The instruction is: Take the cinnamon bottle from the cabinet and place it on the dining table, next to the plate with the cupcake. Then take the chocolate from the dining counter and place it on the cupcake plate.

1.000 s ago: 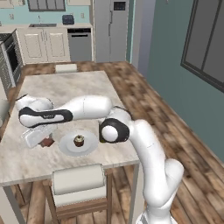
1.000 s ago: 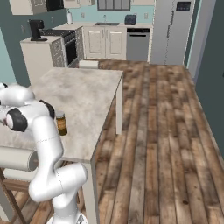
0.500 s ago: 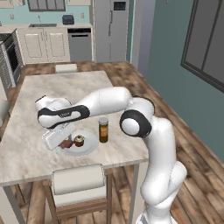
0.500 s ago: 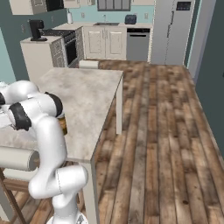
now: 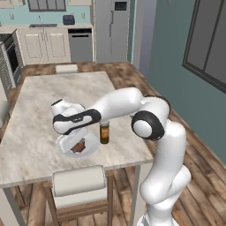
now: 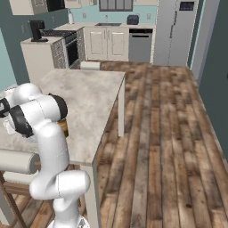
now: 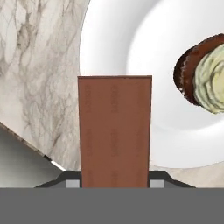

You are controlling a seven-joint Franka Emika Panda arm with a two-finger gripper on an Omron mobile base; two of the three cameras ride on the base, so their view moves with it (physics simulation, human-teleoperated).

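Marble worktop (image 5: 31, 132) carries our plate (image 7: 131, 48); our gripper (image 7: 114, 183) clamps the chocolate (image 7: 114, 131) above the plate's rim (cupcake (image 7: 205, 81) alongside), cinnamon bottle (image 5: 104, 133) just beside the plate.

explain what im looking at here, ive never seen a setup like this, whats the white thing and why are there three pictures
These are rendered pictures of a simulated kitchen. The white thing is a robot arm on a base that can drive. Two cameras ride on that base, one behind the arm on each side, looking over it at a marble dining table. The third camera sits on the hand and looks along the gripper.

On the table stands a brown cinnamon bottle beside a white plate that holds a cupcake. The bottle also shows past the arm from the right side.

In the hand view, the gripper is shut on a flat brown chocolate bar, held over the near edge of the plate beside the cupcake.
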